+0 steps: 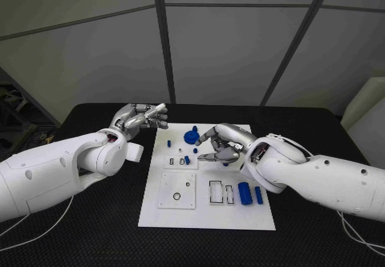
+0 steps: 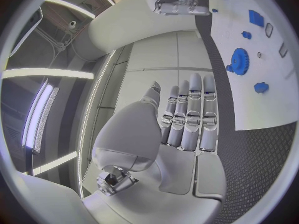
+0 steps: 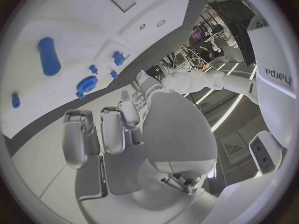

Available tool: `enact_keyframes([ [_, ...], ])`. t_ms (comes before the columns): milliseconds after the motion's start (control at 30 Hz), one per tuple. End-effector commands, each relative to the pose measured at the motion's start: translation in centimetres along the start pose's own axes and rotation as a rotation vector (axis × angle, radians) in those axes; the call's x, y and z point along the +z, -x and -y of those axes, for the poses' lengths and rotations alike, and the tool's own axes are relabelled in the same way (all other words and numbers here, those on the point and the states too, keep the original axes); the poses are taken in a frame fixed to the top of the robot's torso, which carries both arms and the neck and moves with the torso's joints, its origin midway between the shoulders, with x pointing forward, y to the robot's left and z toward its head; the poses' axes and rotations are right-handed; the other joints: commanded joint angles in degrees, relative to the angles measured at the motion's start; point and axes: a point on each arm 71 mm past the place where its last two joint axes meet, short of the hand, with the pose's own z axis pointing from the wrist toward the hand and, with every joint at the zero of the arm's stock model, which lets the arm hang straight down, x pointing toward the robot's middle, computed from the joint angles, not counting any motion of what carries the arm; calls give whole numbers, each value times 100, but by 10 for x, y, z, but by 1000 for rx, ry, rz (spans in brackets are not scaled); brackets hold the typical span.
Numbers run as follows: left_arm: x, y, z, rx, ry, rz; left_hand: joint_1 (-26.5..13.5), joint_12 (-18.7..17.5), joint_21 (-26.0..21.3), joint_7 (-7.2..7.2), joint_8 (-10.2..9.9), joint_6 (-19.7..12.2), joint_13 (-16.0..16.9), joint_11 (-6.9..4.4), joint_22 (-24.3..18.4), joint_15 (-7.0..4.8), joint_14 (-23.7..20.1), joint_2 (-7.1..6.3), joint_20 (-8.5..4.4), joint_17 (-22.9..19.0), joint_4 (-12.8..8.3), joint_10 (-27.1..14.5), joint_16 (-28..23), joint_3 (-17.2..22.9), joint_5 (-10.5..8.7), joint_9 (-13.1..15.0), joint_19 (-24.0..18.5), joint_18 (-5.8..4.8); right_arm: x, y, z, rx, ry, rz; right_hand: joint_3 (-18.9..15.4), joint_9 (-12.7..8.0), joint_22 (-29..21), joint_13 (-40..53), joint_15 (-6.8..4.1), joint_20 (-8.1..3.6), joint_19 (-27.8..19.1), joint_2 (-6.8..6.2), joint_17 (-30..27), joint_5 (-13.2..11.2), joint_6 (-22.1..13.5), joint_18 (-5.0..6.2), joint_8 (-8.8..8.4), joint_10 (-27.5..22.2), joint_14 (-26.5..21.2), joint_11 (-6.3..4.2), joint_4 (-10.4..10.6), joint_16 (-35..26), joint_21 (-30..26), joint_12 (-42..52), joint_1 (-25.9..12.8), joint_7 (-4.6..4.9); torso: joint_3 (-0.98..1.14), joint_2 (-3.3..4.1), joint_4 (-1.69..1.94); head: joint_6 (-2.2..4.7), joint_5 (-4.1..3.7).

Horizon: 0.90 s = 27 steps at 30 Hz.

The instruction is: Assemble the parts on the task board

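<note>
Board (image 1: 207,214) sat mid-table on the black table (image 1: 321,119), white, long side running away from the robot. Left hand (image 1: 141,118) was raised just off the board's far-left corner, over the table; in the left wrist view its fingers (image 2: 190,112) were straight and close together, holding nothing. What it was there for, cannot tell from these views. Right hand (image 1: 221,144) was raised well over the board's middle, just beside the gear (image 1: 191,135), fingers curled downward. Its wrist view showed nothing in the fingers (image 3: 77,134), and the tips touched no part below. Whether it was moving in or away, cannot tell from one moment.

Counts in the head view: one gear at the far end; two long blue parts, a wider block (image 1: 243,193) and a thinner bar (image 1: 258,194), lying side by side at the near right, beside the rectangular slots (image 1: 216,191) (probably staged next to the recesses they fit); about four small blue pieces around the mid board, one at (image 1: 169,143), exact number unclear under the hand. One raised white plate (image 1: 177,190) at near left, with small holes. No part looked clearly seated yet, so assembly seemed early.
</note>
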Motion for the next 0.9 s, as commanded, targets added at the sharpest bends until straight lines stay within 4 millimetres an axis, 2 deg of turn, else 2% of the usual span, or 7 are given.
enact_keyframes([
  [33,-3,-10,-13,208,197,-203,-43,77,200,-81,28,150,45,-118,91,-140,369,41,-129,178,78,370,179,-23,-50,69,286,-6,-7,14,5,192,4,-13,10,14,1088,-52,22,32,306,22,-95,14,41,78,19,-64,109,-1,23,-77,-81,-63,76,-6,42,-106,-12,-6,33],
  [233,-5,-10,-21,412,380,-264,-227,441,941,-346,178,509,444,-425,498,-498,1167,-62,-505,1051,256,1164,1211,-225,-274,429,993,-25,-21,50,30,221,-109,82,-12,44,992,-74,19,29,243,25,-154,26,102,104,31,-44,106,-14,70,-140,-168,-71,42,-22,95,-246,-15,-44,56],
  [333,-2,-12,-19,506,460,-279,-437,871,1482,-461,321,588,973,-560,907,-603,1233,-154,-626,2973,464,1387,3160,-451,-364,770,1078,-65,-25,62,42,215,-161,115,-23,51,948,-83,17,27,214,18,-187,27,117,116,33,-40,102,-17,85,-167,-207,-77,27,-26,115,-305,-5,-78,66],
  [533,7,-21,-19,649,572,-300,-640,3101,2976,-601,690,674,3700,-664,2742,-736,1181,-155,-758,4983,894,1598,5064,-800,-359,1519,1368,-262,-32,74,57,208,-227,143,-35,59,924,-94,15,25,199,10,-212,31,133,123,34,-37,99,-22,101,-190,-229,-85,15,-31,151,-390,40,-148,60],
  [600,11,-25,-21,685,602,-297,-506,3997,3540,-635,935,412,4940,-696,3355,-769,1059,-135,-829,5572,1123,1478,5619,-996,-356,2237,1283,-329,-33,75,61,229,-258,138,-49,73,882,-106,10,21,174,22,-237,28,163,134,39,-28,98,-27,149,-217,-268,-90,-26,-38,155,-408,41,-164,59],
  [667,15,-29,-23,713,634,-301,-412,4449,3785,-639,1061,292,5595,-717,3662,-775,1092,-136,-829,5799,1200,1512,5819,-1106,-327,2708,1237,-337,-34,75,63,249,-281,134,-64,81,830,-121,7,18,140,26,-265,13,172,148,33,-27,96,-30,189,-244,-316,-103,-59,-41,161,-426,36,-181,43],
  [900,28,-48,-32,794,695,-334,-442,5239,4352,-671,1137,199,6569,-737,4531,-820,1252,-3,-843,6417,1203,1682,6320,-1218,-345,3236,1553,-457,-33,73,64,268,-317,125,-49,99,813,-155,-3,7,137,16,-273,251,186,152,19,-38,107,-39,204,-271,-338,-135,-8,-47,170,-449,19,-222,41],
])
